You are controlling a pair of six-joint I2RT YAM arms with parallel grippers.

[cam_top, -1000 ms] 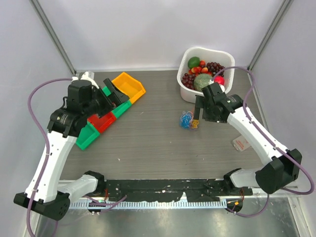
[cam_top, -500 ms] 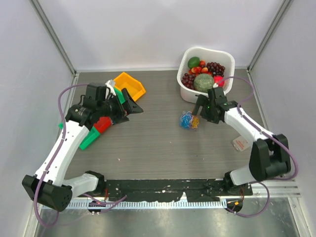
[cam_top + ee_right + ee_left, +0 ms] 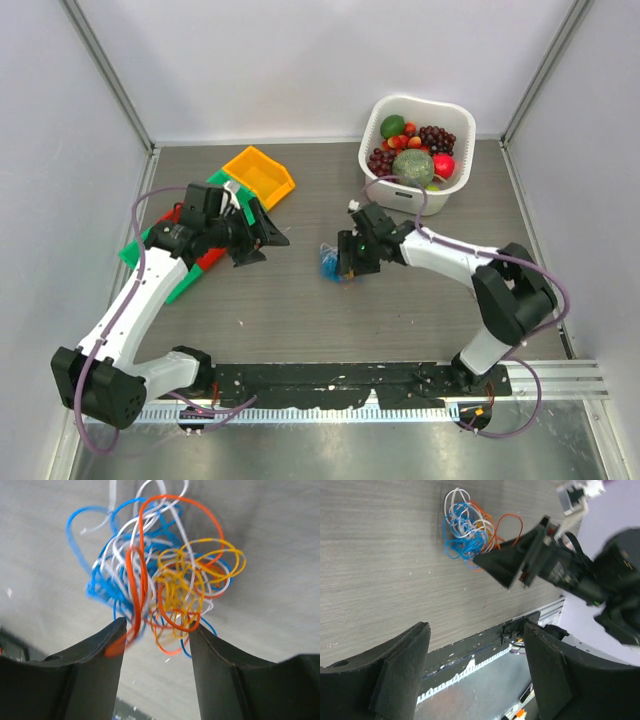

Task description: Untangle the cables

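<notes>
The cables [image 3: 329,263] are a fist-sized bunch of blue, white, orange and yellow loops lying on the grey table near its middle. My right gripper [image 3: 345,258] is low at the bunch's right side. In the right wrist view its jaws [image 3: 157,625] are open, and the near loops of the cables [image 3: 160,575] lie between the fingertips. My left gripper [image 3: 268,236] is open and empty, above the table to the left of the bunch. In the left wrist view [image 3: 475,630] the cables [image 3: 470,530] lie ahead, with the right gripper's dark finger beside them.
A white basket [image 3: 386,190] of fruit stands at the back right. A yellow bin [image 3: 262,172], a red bin [image 3: 207,256] and a green bin [image 3: 170,285] lie at the left, beside and under the left arm. A black strip runs along the near edge.
My right gripper has moved left and toward the near edge, and the cable bunch has moved left with it. My left gripper has swung right toward the middle of the table.
</notes>
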